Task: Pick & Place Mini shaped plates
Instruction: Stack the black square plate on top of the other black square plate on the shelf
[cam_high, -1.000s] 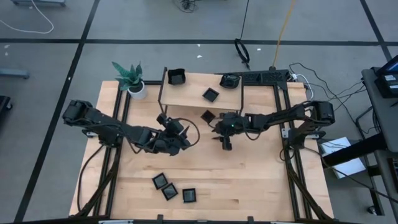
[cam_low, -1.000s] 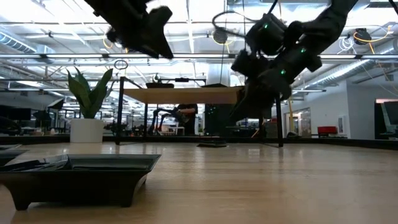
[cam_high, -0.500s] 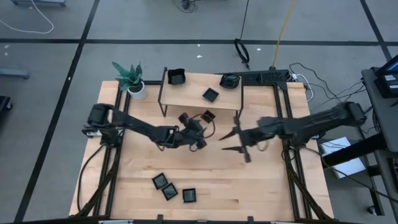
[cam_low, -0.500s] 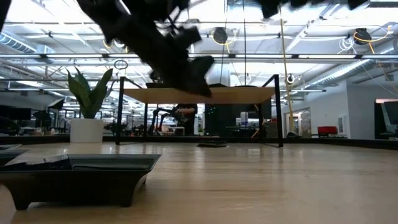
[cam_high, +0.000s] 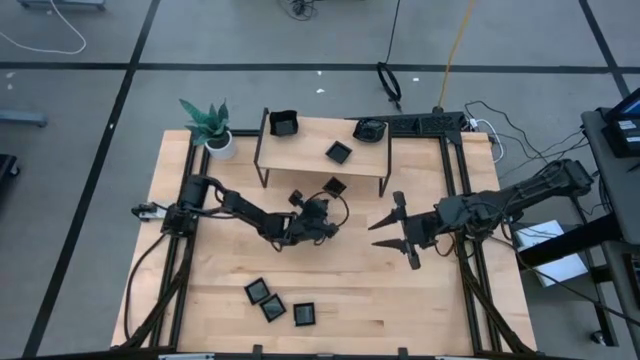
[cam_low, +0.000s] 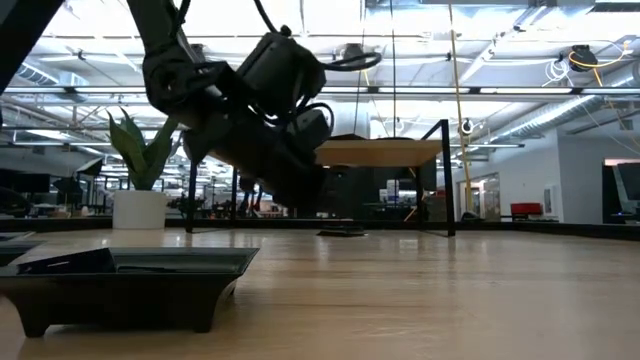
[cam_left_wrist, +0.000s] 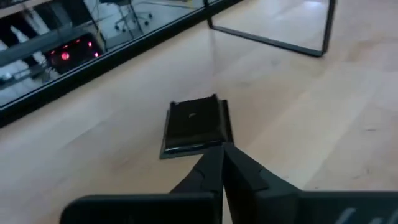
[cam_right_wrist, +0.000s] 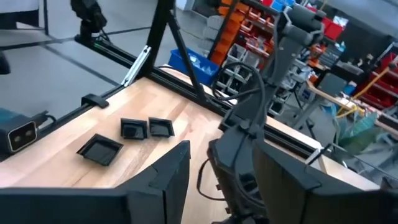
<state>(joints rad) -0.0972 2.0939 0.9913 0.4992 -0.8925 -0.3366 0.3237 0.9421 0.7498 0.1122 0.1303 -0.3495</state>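
Where the table's near edge lies, three mini shaped plates are grouped on the wood: one, a second touching it, and a third just beside. Farther in, at mid-table, the left gripper is seen with its fingers pressed together on nothing, their tips just short of a square black plate that rests flat on the wood near the leg of a raised shelf. Level with it, well to the right, the right gripper hangs with its fingers spread apart and nothing between them. On the shelf, one plate is set in the middle, a deeper black dish at the far left corner and another at the far right corner. Beside the shelf's far left end, a potted plant is placed.
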